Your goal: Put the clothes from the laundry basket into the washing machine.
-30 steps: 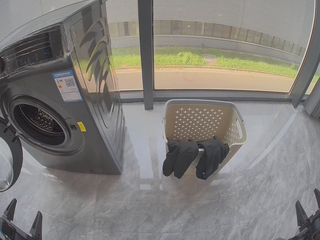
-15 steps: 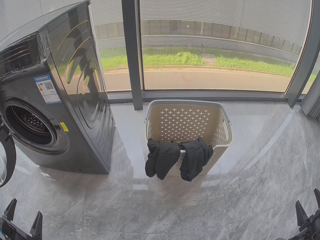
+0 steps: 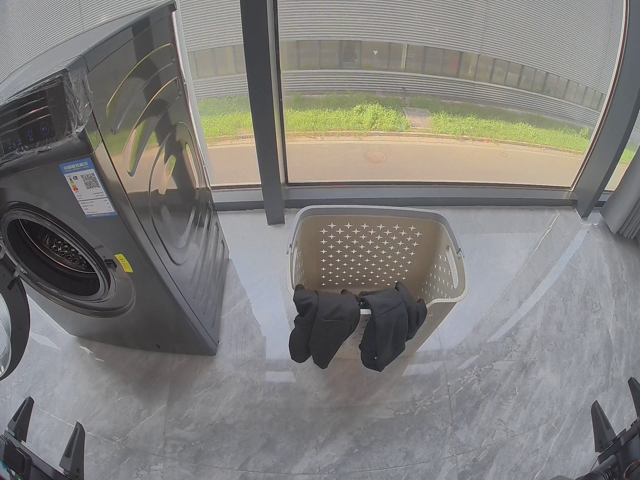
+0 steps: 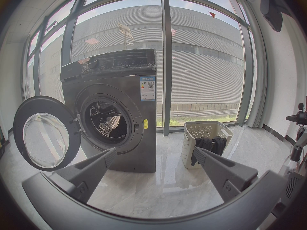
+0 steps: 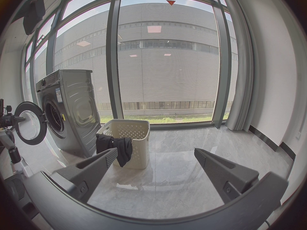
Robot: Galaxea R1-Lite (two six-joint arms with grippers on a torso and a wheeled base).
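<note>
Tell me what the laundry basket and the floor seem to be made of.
The laundry basket is likely moulded plastic, matte beige: star-shaped holes pierce its thin walls. The floor is probably polished marble or marble-look tile: grey veining, glossy reflections.

I can't read any wording from here. The washing machine [image 3: 160, 168] carries a white and blue label [image 3: 87, 187] on its front, above the drum opening, with coloured rating bars and a square code. Its print is too small for me to make out. A small yellow sticker [image 3: 123, 263] sits just beside the door rim, its marks unreadable. The control panel [image 3: 30, 128], under plastic film, shows blue lit symbols I cannot decipher. A red downward triangle [image 5: 170, 2] sits high up, I think on the window glass.
</note>
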